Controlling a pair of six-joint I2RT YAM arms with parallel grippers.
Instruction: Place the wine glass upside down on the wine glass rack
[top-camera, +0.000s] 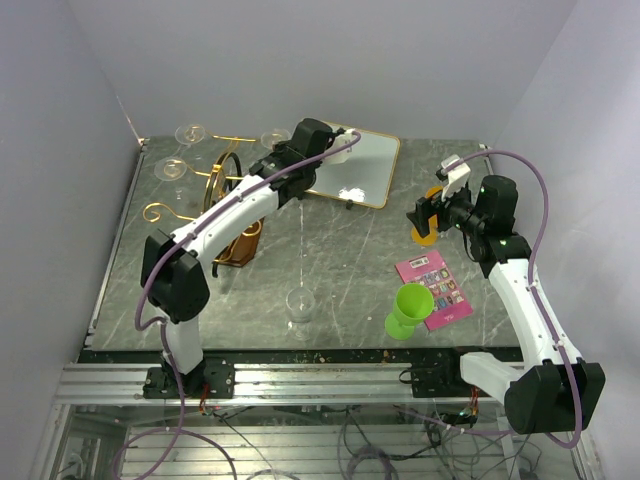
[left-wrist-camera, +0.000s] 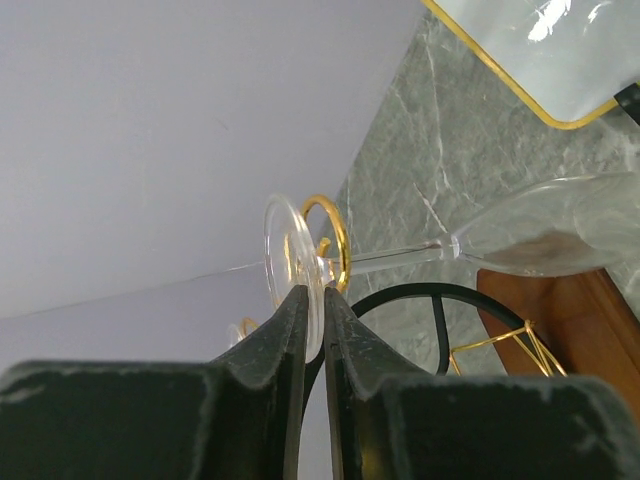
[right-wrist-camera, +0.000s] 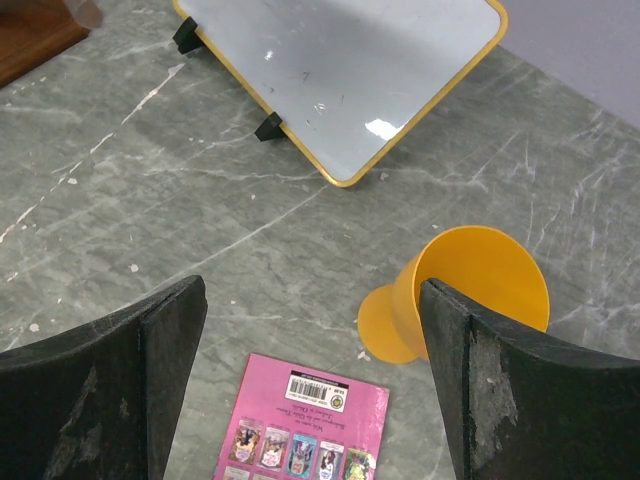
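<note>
My left gripper (top-camera: 272, 152) is shut on the round foot of a clear wine glass (top-camera: 275, 137) at the back right arm of the wine glass rack (top-camera: 225, 180). The rack is gold wire on a dark wooden base. In the left wrist view the fingertips of the left gripper (left-wrist-camera: 315, 300) pinch the foot (left-wrist-camera: 288, 255). The stem runs right to the bowl (left-wrist-camera: 570, 235), and a gold curl of the rack (left-wrist-camera: 335, 235) is right behind the foot. My right gripper (top-camera: 425, 215) is open and empty, and in its wrist view (right-wrist-camera: 310, 300) it hangs above the table.
Two more glasses (top-camera: 190, 132) (top-camera: 172, 168) are at the rack's left arms. A clear glass (top-camera: 300, 305) stands near the front edge. A gold-framed white board (top-camera: 355, 170), an orange cup (right-wrist-camera: 470, 290), a pink booklet (top-camera: 437, 285) and a green cup (top-camera: 410, 308) lie to the right.
</note>
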